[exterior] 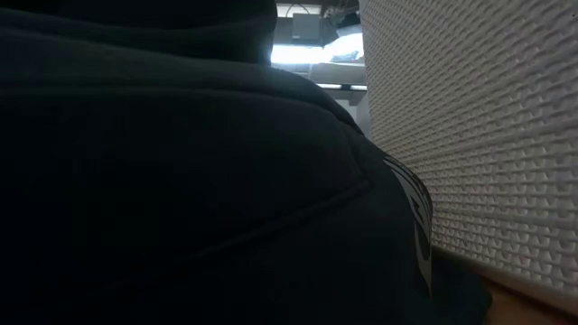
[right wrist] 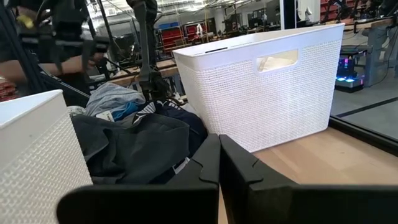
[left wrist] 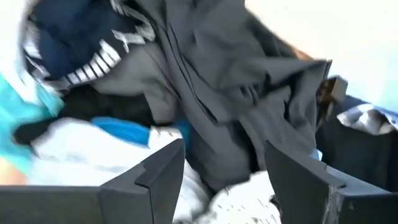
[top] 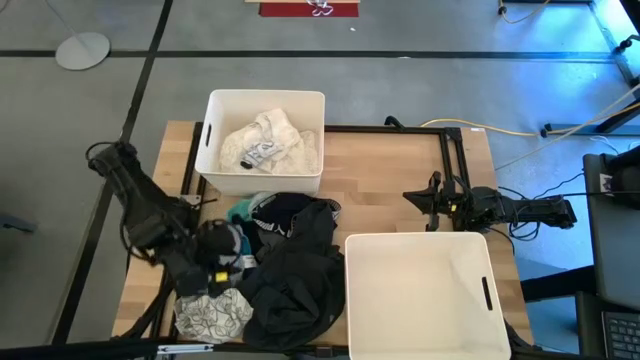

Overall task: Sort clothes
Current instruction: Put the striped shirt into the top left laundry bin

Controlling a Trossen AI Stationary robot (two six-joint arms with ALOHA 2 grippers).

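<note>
While the right gripper (top: 432, 203) hovers over the bare wooden table (top: 390, 170) between the two white rectangular plastic bins with its fingers pressed together and nothing in them, the left gripper (top: 222, 262) hangs over the heap of soft fabric clothes (top: 275, 265) at the table's front left. Its fingers (left wrist: 155, 171) stand partly apart above white and teal cloth, gripping nothing. The heap holds a large dark grey garment (left wrist: 230, 81), a white piece with grey print (top: 212, 312) at the front edge, and teal fabric (top: 240, 210). The far bin (top: 262, 178) contains white garments (top: 270, 140); the near bin (top: 420, 340) sits just right of the heap.
</note>
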